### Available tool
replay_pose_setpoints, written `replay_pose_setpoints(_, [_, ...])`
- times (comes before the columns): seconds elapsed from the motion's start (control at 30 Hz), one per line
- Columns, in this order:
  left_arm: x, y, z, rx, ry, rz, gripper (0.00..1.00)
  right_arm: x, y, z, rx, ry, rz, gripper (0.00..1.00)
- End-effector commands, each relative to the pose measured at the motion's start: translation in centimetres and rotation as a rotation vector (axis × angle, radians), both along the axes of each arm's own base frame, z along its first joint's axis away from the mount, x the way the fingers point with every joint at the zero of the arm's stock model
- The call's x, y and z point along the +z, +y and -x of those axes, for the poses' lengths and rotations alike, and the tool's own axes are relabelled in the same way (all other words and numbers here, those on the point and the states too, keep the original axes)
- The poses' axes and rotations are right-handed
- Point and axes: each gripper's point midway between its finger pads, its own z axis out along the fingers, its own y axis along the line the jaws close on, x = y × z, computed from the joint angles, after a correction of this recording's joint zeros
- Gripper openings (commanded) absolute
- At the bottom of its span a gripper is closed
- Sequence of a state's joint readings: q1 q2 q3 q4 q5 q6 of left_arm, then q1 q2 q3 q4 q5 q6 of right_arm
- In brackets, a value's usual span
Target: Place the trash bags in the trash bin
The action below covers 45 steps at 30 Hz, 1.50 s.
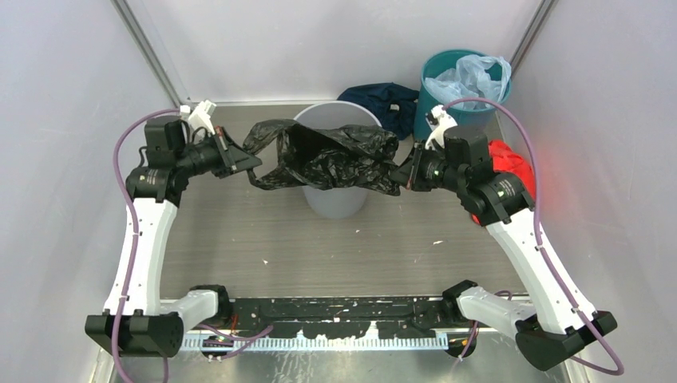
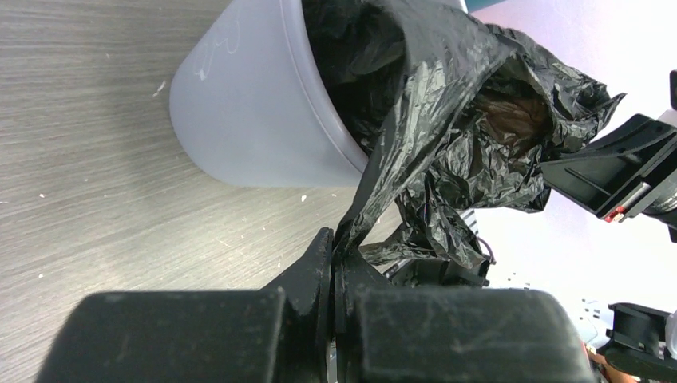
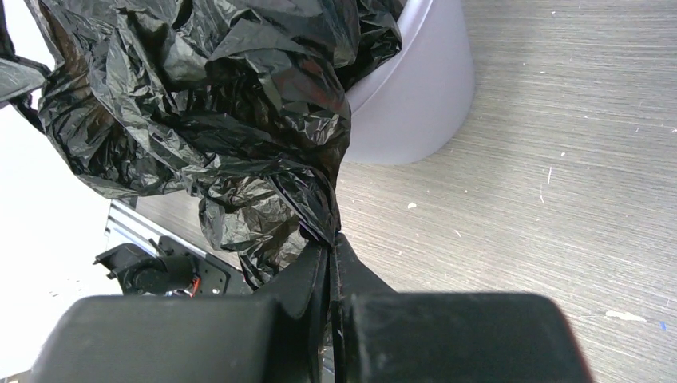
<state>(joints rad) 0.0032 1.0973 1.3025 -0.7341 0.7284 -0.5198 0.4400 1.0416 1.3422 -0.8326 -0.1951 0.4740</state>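
black trash bag draped over grey bin, faint marks, perhaps writing

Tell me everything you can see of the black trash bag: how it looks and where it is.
The black trash bag is thin, glossy, crinkled plastic, bunched into many folds. It hangs stretched over the mouth of the grey bin, and its middle sags inside past the rim. The left claw pinches one end and the right claw the other, both shut on the plastic. Wider than the bin, it has loose folds hanging outside on both sides.
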Motion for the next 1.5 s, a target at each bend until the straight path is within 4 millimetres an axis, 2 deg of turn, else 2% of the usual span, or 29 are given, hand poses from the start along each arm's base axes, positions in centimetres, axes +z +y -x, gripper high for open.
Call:
replay_pose_setpoints(0.0, [0.4,-0.8,-0.6,-0.016,-0.05,-0.016,0.0,0.7,0.3,0.4,0.017,-0.032,-0.031,0.07])
replay_pose_setpoints(0.2, [-1.2,-0.7,-1.5,0.0,-0.019,-0.036,0.0,-1.8,-0.5,-0.3,-0.029,0.009,0.04,0.07])
replay_pose_setpoints(0.37, [-1.8,-0.4,-1.9,0.015,-0.013,-0.061,0.0,-2.5,-1.0,-0.5,-0.05,0.022,0.069,0.07])
replay_pose_setpoints(0.73, [-1.4,0.4,-2.0,0.044,-0.023,-0.117,0.0,-2.5,-2.6,-0.2,-0.091,0.011,0.133,0.07])
replay_pose_setpoints(1.1, [-2.2,1.8,-2.4,0.085,-0.003,-0.197,0.0,-3.3,-4.5,-0.6,-0.168,0.011,0.208,0.06])
replay_pose_setpoints(1.47, [-2.8,3.5,-2.1,0.138,0.007,-0.261,0.0,-2.7,-5.6,-0.2,-0.2,-0.01,0.24,0.06])
